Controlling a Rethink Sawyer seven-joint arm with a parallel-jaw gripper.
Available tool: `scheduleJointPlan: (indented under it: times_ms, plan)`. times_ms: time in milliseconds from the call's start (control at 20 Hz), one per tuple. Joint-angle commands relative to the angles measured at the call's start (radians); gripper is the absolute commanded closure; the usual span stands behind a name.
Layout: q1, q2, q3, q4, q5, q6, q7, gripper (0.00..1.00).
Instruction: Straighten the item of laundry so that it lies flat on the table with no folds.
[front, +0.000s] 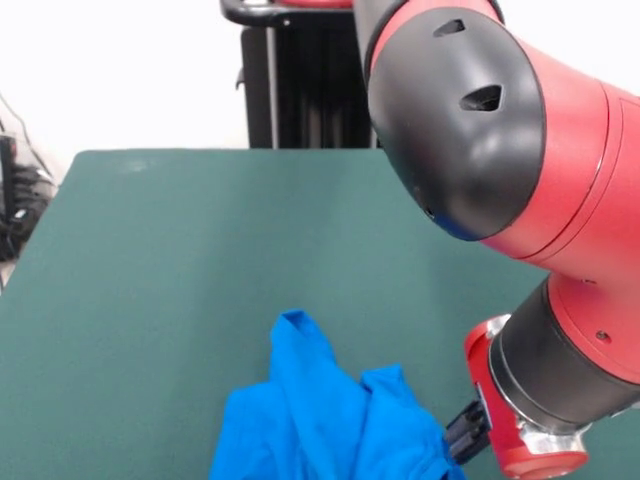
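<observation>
1. Although the arm (520, 200) fills the right side of the front view, I cannot tell how the jaws stand, or if they hold anything: only a small black part (468, 432) shows beside the red wrist, low on the right.
2. This black part is just beside the right edge of the blue T-shirt (325, 415), maybe touching it; I cannot say which.
3. The T-shirt lies crumpled at the near edge of the bench (200, 250), with one corner pointing up and deep folds through the middle. No print is visible, and its lower part is cut off by the picture's edge.
4. I judge the straightening to be at an early step, because the cloth is bunched and not flat.
5. The next move probably calls for a grip on one free edge and a pull outward over the green surface.
</observation>
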Motion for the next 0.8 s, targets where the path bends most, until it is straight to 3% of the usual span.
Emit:
scheduleJointPlan:
  times_ms: [50, 600, 800]
  plan:
    - [-0.006, 0.072, 0.082, 0.063, -0.038, -0.027, 0.020, 1.00]
    - [-0.011, 0.074, 0.114, 0.056, -0.048, -0.048, 0.058, 1.00]
    - [0.004, 0.059, 0.078, 0.054, -0.094, -0.083, 0.084, 1.00]
